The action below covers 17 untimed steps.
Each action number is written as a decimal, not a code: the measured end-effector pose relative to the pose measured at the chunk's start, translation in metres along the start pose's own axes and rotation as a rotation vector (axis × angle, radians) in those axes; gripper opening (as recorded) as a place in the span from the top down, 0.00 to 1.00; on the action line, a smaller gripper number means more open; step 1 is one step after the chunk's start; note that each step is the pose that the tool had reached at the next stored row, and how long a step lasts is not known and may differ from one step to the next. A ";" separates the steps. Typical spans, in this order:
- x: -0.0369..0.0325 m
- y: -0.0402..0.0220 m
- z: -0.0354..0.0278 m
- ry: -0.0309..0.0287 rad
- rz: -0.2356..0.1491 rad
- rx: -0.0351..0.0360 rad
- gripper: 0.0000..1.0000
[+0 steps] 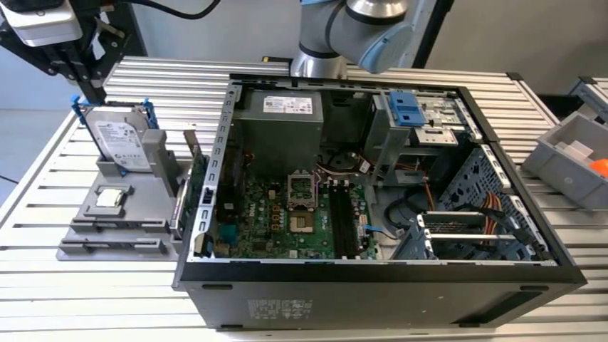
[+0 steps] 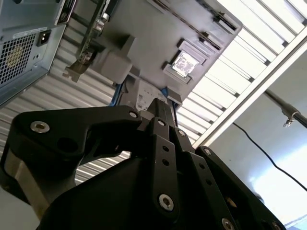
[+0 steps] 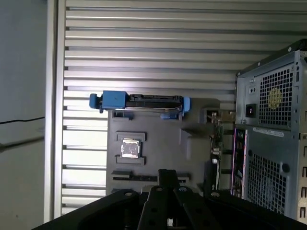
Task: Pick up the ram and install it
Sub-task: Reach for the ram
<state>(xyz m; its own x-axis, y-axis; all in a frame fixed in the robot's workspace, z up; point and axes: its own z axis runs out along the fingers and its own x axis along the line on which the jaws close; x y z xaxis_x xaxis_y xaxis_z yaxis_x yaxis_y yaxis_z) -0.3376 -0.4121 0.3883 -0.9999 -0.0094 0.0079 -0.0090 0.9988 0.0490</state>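
Observation:
My gripper (image 1: pixel 95 91) hangs at the exterior view's far left, just above the top of the silver hard drive (image 1: pixel 124 142), which stands upright in its blue frame. In both wrist views the black fingers (image 2: pixel 160 112) meet at their tips with nothing seen between them. In the first wrist view the gripper (image 3: pixel 168 176) sits over the grey parts holder (image 3: pixel 158 143). A thin dark strip (image 3: pixel 129 178) lies edge-on in the holder's long slot. It looks like the ram, though I cannot tell for sure.
The open computer case (image 1: pixel 380 274) fills the middle of the slatted table, its motherboard (image 1: pixel 285 214) and black memory slots (image 1: pixel 339 217) exposed. A green card with a metal bracket (image 1: pixel 195 189) stands between holder and case. Grey bins (image 1: pixel 570 157) sit at the exterior view's right.

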 end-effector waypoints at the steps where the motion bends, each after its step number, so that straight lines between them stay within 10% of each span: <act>1: 0.0000 -0.0012 -0.0001 0.0000 0.000 0.0000 1.00; 17: 0.0002 -0.0203 -0.0010 -0.0001 0.001 0.0000 1.00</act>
<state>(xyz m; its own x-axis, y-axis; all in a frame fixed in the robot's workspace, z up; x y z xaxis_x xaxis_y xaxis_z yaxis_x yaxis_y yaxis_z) -0.3376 -0.4325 0.3883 -0.9999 -0.0081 0.0079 -0.0077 0.9988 0.0490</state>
